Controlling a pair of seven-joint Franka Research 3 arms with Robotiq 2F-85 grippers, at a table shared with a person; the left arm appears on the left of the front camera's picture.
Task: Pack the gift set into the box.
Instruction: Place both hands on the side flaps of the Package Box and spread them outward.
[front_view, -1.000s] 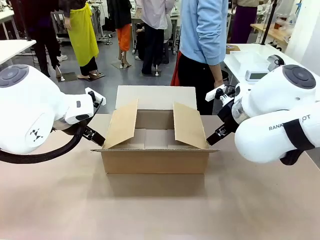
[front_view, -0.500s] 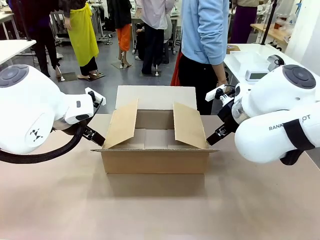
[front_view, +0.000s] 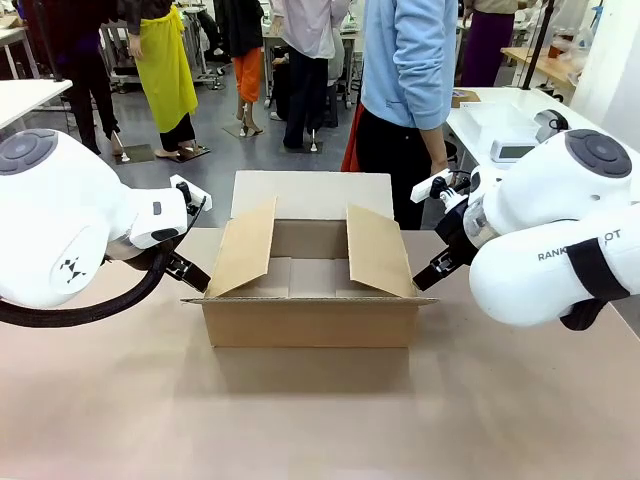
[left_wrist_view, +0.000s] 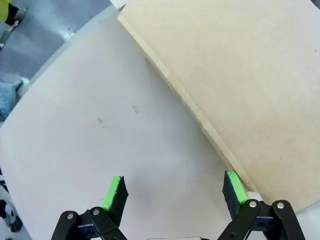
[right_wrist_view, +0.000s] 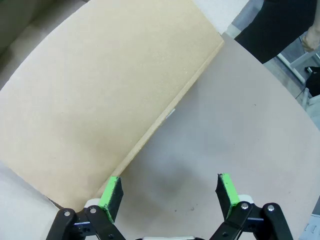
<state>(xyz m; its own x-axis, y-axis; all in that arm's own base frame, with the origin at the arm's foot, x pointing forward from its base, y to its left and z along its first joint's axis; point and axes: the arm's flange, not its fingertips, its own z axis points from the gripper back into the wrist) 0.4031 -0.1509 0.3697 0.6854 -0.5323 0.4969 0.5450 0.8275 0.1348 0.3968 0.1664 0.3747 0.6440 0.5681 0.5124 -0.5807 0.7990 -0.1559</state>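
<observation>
The cardboard carton (front_view: 310, 322) sits on the middle of the counter (front_view: 320, 430) between the 2 arms. Its far flap (front_view: 310, 195) stands back, and its left side flap (front_view: 243, 248) and right side flap (front_view: 377, 250) tilt up and lean inward over the opening. The strip of floor that shows between the 2 side flaps is bare cardboard.

The left tool (left_wrist_view: 174, 192) hangs open just outside the left side flap, with nothing between its green pads. 1 pad is just beside the flap's edge, though I cannot tell whether it touches. The right tool (right_wrist_view: 169, 192) is likewise spread open and empty, low over the counter just outside the right side flap. A person in a light blue top (front_view: 408, 60) stands at the far side of the counter, close behind the carton.

By my reading, the packing itself has not begun. This looks like the readying step, with the arms posted at the flaps. The leaning side flaps narrow the mouth, but the next move likely calls for each tool to draw back from the carton and leave its flap as it is. That would still leave the gift set a way down into the carton, probably from the person's side.
</observation>
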